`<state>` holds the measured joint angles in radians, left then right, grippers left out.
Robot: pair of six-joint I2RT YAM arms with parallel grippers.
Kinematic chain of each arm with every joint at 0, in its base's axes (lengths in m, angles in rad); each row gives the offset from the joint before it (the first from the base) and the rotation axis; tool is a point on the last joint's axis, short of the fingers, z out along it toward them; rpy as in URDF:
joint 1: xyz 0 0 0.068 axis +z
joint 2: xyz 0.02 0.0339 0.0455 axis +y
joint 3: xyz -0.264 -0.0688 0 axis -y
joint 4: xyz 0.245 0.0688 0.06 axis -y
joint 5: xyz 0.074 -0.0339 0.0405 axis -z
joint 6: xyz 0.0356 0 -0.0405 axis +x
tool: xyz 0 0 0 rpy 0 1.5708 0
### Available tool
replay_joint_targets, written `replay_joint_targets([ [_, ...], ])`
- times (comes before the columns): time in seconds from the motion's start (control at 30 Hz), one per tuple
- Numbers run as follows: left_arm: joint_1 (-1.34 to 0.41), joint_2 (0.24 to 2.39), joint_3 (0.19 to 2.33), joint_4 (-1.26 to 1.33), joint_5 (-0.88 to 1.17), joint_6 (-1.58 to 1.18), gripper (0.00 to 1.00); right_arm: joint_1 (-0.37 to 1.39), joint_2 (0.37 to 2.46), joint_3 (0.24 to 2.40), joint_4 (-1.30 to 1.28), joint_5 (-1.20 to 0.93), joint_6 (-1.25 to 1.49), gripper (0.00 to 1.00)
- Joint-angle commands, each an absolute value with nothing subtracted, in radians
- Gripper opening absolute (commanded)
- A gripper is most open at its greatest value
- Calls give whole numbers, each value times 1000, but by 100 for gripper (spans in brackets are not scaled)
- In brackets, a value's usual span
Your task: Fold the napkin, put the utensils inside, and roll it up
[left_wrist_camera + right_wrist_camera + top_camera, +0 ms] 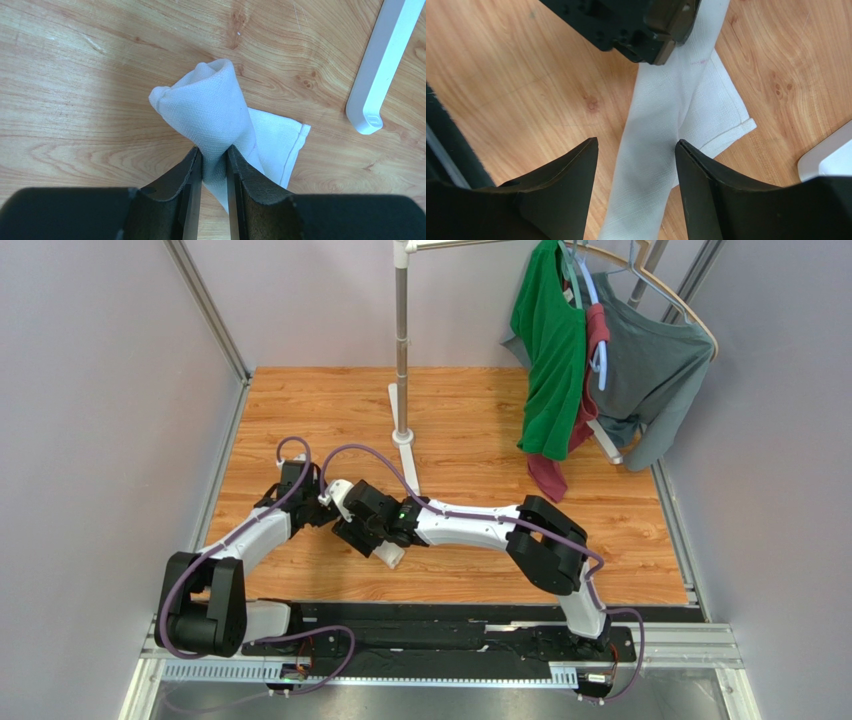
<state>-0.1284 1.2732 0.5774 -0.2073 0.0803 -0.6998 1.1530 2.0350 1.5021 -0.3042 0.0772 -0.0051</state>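
The left gripper [214,162] pinches the rolled napkin [212,107]. Only the right wrist view shows the right gripper [637,146] spread wide astride it.

From the left wrist, the napkin's [215,110] near end vanishes between the left fingers [186,182], and the white stand foot [380,65] runs off the upper right edge. From the right wrist, the rolled cloth leaves the bottom edge and its far end runs off the top edge past the left fingers. From above, both wrists hide nearly all of it. What lies inside the roll cannot be seen.
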Motion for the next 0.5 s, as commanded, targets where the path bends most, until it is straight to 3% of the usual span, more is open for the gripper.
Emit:
replay_joint_targets([
  [0.0, -124, 1279, 609, -235, 84, -681, 30, 1150, 2074, 1531, -270, 120, -29, 62],
  [0.2, -124, 1279, 611, -233, 86, -680, 30, 1150, 2106, 1520, -256, 130, -34, 58],
  [0.3, -124, 1278, 611, -230, 89, -681, 31, 1150, 2123, 1513, -259, 130, -34, 52],
  [0.37, -124, 1276, 612, -219, 101, -680, 35, 1150, 2137, 1514, -271, 129, -20, 43],
  [0.47, -123, 1253, 614, -233, 86, -684, 50, 1134, 2145, 1500, -284, 88, 32, 34],
])
